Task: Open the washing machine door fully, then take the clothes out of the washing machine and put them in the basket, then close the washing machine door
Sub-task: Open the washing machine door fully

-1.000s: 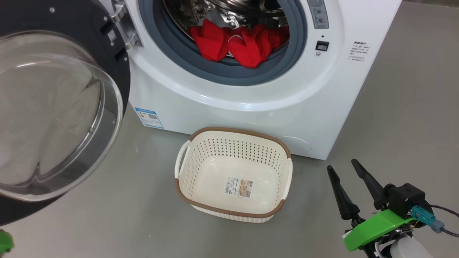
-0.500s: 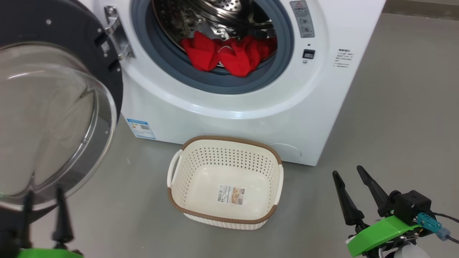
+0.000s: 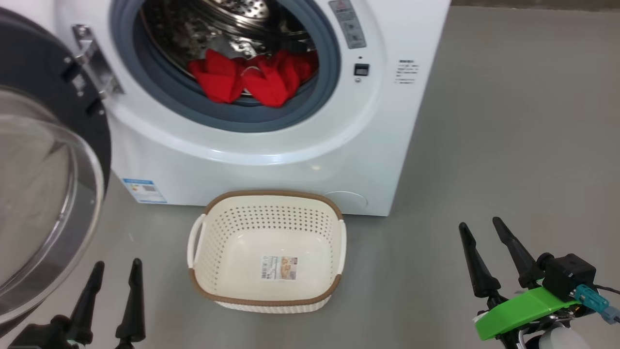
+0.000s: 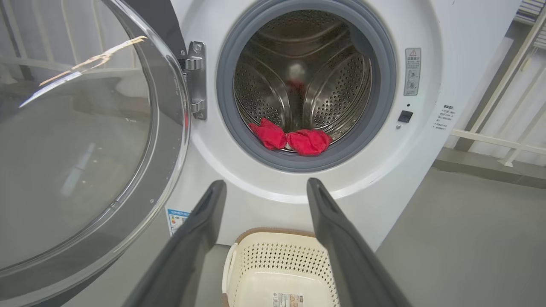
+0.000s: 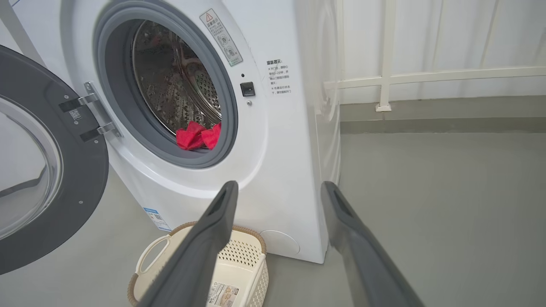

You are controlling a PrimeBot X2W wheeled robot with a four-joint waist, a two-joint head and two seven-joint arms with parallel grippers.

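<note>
Clothes lie red at the front lip inside the washing machine. The washing machine door stands wide open at my left. The basket sits on the floor just before the machine. My left hand and right hand are both spread open, holding nothing. The left wrist view looks deep into the drum, and the right wrist view gives a white railing behind.

Smooth grey floor; white railing (pale backdrop behind); even light.
</note>
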